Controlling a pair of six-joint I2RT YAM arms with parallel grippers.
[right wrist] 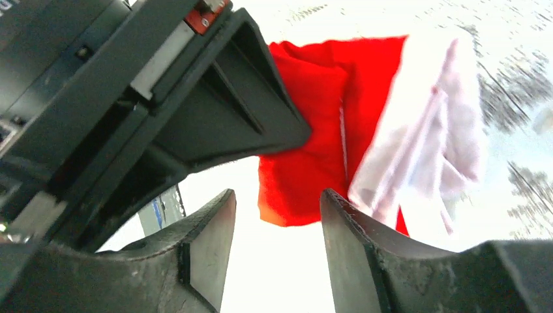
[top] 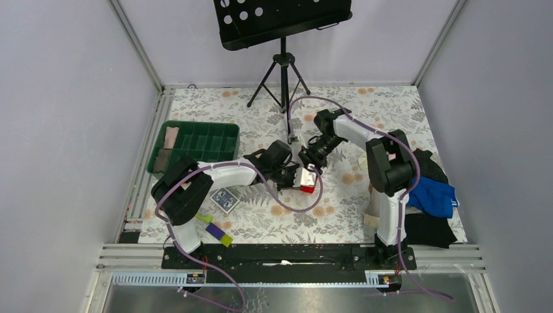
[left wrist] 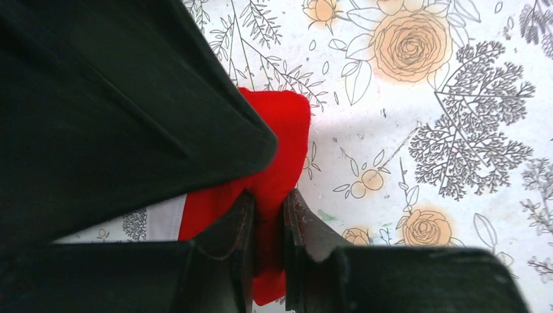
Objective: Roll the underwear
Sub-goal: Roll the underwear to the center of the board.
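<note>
1. Two arms work over a tabletop (top: pixel 339 212) covered in white cloth printed with grey leaves and peach roses. Plain pale walls close it in on three sides, and metal rails run along the edges.
2. Far edge: black music stand (top: pixel 282 26) on a tripod. Left edge: green tray (top: pixel 199 140) with dividers. Right edge: blue garment (top: pixel 435 195) lying on dark clothes (top: pixel 427 229).
3. Underwear (top: pixel 308 182) is near the tabletop's middle, between the two tool tips. Open printed cloth lies beyond it and to its near right. Cannot tell whether it is lifted off the surface.
4. Left tool (left wrist: pixel 269 199) is clenched on the underwear, with a fold of red cloth pinched between its two fingers.
5. Right tool (right wrist: pixel 275 195) is released: jaws apart, nothing between them. The underwear is just past its tips.
6. Materials: the underwear is soft, bright red and folded, with one rounded corner. Its waistband (right wrist: pixel 424 130) is white-pink and blurred in the right wrist view. Tool fingers are hard, matte black and wedge-shaped.
</note>
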